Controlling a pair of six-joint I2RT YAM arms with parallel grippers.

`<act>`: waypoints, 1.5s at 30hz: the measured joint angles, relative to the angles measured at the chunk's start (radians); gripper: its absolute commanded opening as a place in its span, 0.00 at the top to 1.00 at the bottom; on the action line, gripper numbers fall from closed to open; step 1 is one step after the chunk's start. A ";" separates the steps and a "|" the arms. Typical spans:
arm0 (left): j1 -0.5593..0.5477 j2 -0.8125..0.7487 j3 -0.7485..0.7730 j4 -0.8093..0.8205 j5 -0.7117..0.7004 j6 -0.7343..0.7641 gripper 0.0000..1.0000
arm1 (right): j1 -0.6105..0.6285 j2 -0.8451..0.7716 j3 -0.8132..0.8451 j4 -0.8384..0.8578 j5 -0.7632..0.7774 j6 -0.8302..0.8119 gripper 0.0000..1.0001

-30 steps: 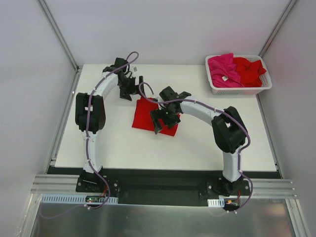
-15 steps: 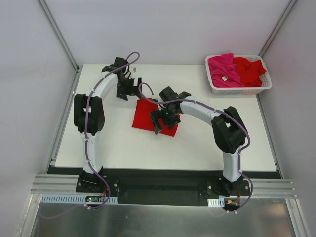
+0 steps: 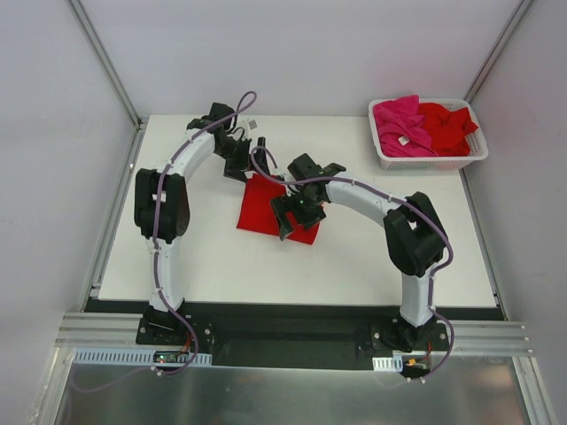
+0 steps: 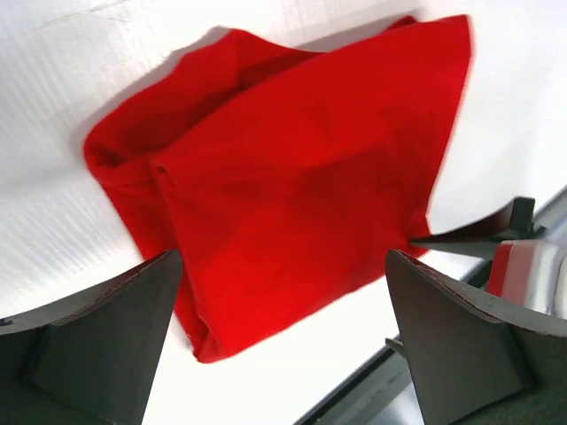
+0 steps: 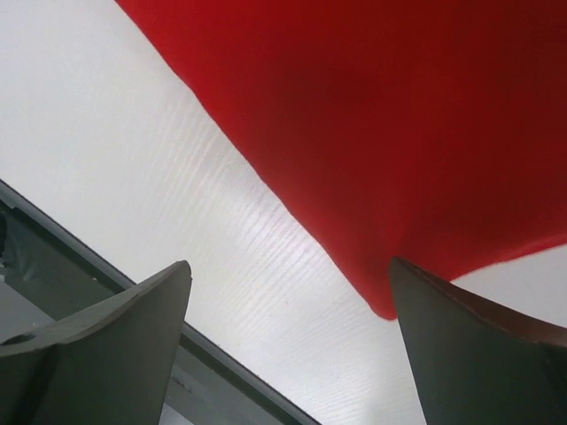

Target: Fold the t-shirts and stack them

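The left arm arches over to the table's far side, its end effector (image 3: 239,159) spread wide and empty at the far edge of a folded bright red cloth t-shirt (image 3: 259,208). The right arm bends leftward, its end effector (image 3: 291,213) also spread over the shirt's near right corner. The shirt lies flat at the middle of the white table (image 3: 195,257), near-square and slightly skewed. A white slotted plastic basket (image 3: 431,162) at the far right corner holds a magenta-pink shirt (image 3: 399,119) and a crumpled red shirt (image 3: 447,126).

The left arm (image 3: 161,205) rises from the counter's (image 3: 204,266) near edge and bends inward. The left hand (image 3: 239,161) hangs toward the far edge, fingers (image 4: 97,345) spread wide, empty. The right arm (image 3: 409,237) arches leftward. The right hand (image 3: 285,217) hovers mid-counter, fingers equally wide, empty.
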 measured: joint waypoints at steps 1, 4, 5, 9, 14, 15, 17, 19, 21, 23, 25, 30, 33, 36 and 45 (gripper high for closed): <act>0.002 -0.009 -0.003 0.003 0.024 -0.006 0.01 | -0.004 -0.014 0.000 -0.003 0.003 0.000 0.04; 0.011 -0.037 -0.013 0.011 0.076 -0.030 0.01 | -0.014 -0.066 0.000 -0.005 0.012 0.001 0.04; 0.015 -0.045 -0.013 0.011 0.089 -0.035 0.01 | -0.016 -0.087 0.000 -0.005 0.018 0.002 0.04; 0.024 -0.069 -0.026 0.034 0.129 -0.076 0.01 | -0.019 -0.141 0.004 0.008 0.056 0.002 0.04; 0.104 -0.136 -0.195 0.122 0.123 -0.190 0.01 | -0.014 -0.104 0.077 0.011 0.100 -0.008 0.04; 0.146 -0.163 -0.254 0.150 0.121 -0.219 0.01 | -0.014 -0.083 0.105 0.014 0.105 -0.011 0.04; 0.249 -0.225 -0.366 0.202 0.114 -0.286 0.01 | -0.010 -0.019 0.194 0.006 0.115 -0.023 0.04; 0.345 -0.296 -0.446 0.232 0.090 -0.330 0.01 | -0.004 0.050 0.283 0.007 0.124 -0.030 0.04; 0.398 -0.368 -0.480 0.252 0.066 -0.354 0.01 | 0.003 0.122 0.363 0.007 0.131 -0.035 0.04; 0.408 -0.458 -0.499 0.277 0.061 -0.375 0.01 | 0.010 0.174 0.404 0.008 0.139 -0.039 0.04; 0.388 -0.546 -0.514 0.304 0.069 -0.388 0.01 | 0.022 0.223 0.419 0.007 0.152 -0.047 0.04; 0.360 -0.668 -0.557 0.349 0.109 -0.395 0.01 | 0.057 0.299 0.410 0.001 0.213 -0.077 0.04; 0.360 -0.680 -0.585 0.352 0.118 -0.398 0.01 | 0.082 0.328 0.409 0.004 0.283 -0.099 0.04; 0.353 -0.682 -0.620 0.350 0.118 -0.398 0.01 | 0.102 0.331 0.406 0.007 0.336 -0.118 0.04; 0.340 -0.712 -0.639 0.349 0.122 -0.395 0.01 | 0.147 0.155 0.112 0.076 0.394 -0.148 0.04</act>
